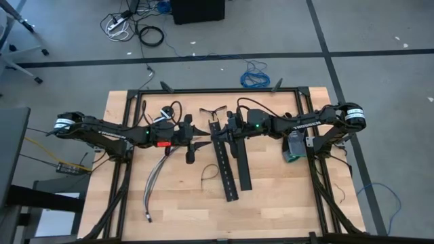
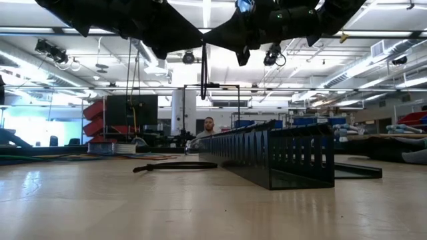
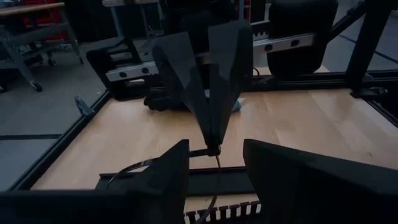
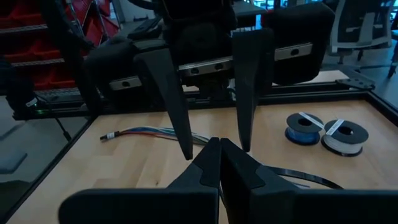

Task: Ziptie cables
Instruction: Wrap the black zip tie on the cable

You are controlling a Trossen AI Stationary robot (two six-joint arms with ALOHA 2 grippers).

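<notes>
Above the wooden table [image 1: 271, 203], the closed right pincer [image 1: 215, 130] holds a ziptie [image 3: 214, 155] between the half-open left pincer's [image 1: 203, 133] fingers, so a handover seems under way, while the cables [image 1: 157, 173] wait left.

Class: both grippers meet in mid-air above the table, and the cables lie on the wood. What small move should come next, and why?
Probably the left gripper closes on the ziptie that the shut right gripper holds out: its fingers stand apart around that tip, and the cables lie unbound below.
</notes>
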